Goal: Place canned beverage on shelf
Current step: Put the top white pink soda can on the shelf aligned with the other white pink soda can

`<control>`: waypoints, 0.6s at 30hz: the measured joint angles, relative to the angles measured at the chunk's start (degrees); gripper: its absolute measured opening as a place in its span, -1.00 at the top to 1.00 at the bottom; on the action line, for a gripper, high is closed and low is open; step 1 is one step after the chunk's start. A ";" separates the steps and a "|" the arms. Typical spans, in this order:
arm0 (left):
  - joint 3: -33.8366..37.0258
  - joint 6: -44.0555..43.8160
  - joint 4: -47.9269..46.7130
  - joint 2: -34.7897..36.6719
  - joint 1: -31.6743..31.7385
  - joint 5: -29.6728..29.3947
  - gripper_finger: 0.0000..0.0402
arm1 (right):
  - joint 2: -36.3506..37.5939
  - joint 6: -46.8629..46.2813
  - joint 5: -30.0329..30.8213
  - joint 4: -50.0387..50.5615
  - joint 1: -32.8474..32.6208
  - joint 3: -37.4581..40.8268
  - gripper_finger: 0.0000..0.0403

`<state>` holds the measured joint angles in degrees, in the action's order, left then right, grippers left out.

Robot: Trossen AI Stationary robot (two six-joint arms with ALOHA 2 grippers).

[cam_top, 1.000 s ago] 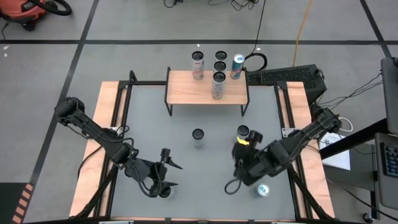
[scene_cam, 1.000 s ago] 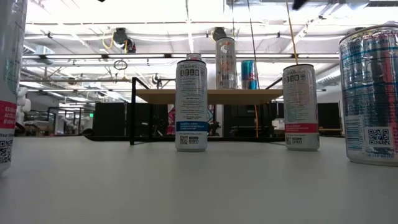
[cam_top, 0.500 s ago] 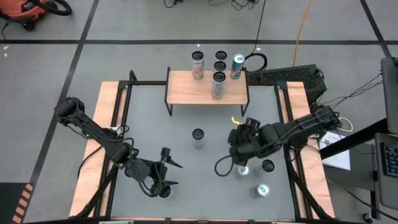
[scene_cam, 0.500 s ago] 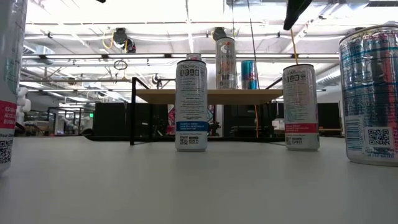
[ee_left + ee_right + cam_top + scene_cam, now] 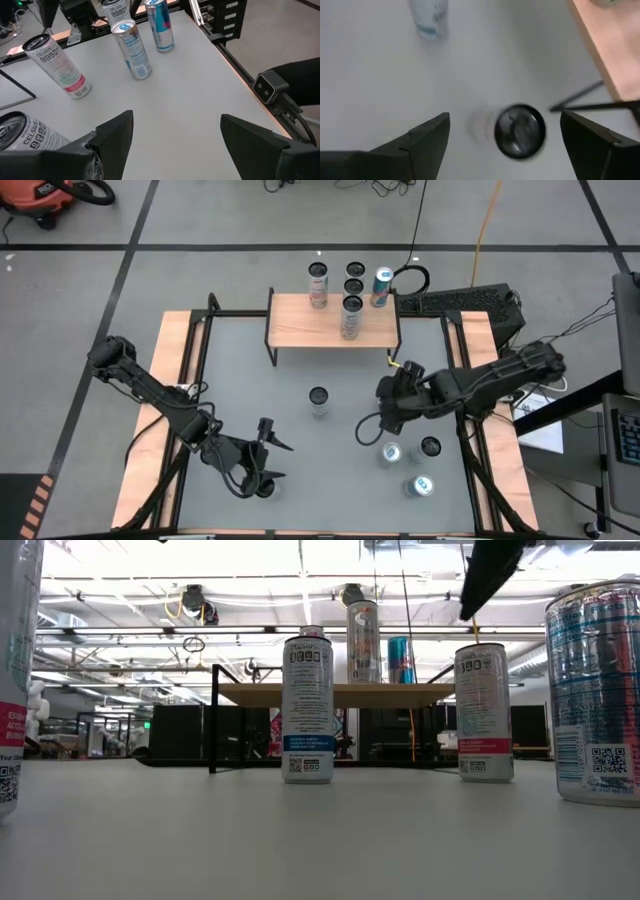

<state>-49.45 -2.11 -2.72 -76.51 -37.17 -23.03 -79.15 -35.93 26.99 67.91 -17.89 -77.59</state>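
Observation:
The shelf (image 5: 310, 323), a wood plank on thin black legs, stands at the table's far edge with several cans (image 5: 351, 317) on its top. My right gripper (image 5: 507, 145) hangs open over a dark-topped can (image 5: 520, 131) that stands upright on the table in front of the shelf. Its fingers stand on either side, above the can and apart from it. In the low view one finger (image 5: 490, 575) shows above this can (image 5: 483, 712). My left gripper (image 5: 275, 435) waits open near the table's near left.
Another can (image 5: 318, 400) stands mid-table. Three more (image 5: 391, 452), (image 5: 430, 447), (image 5: 422, 485) stand at the near right, and one (image 5: 265, 488) by my left gripper. Several cans (image 5: 353, 279) stand at the shelf's far edge.
My right gripper has gone toward the table's far edge and a little down, from above the near-right cans to over the dark-topped can before the shelf. Its finger has come down into the low view. Two cans it hid now show.

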 joint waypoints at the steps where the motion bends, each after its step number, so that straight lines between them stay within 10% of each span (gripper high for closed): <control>1: 0.00 0.08 0.02 0.00 0.00 0.00 -0.49 | 1.16 0.29 0.43 -2.14 0.01 2.16 -0.57; 18: 0.00 1.45 0.28 0.00 1.00 -2.34 -0.49 | 10.51 1.43 1.61 -22.59 3.69 27.09 -0.57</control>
<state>-49.45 -0.67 -2.44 -76.51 -36.17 -25.36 -68.64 -34.50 28.60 45.32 -14.20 -50.50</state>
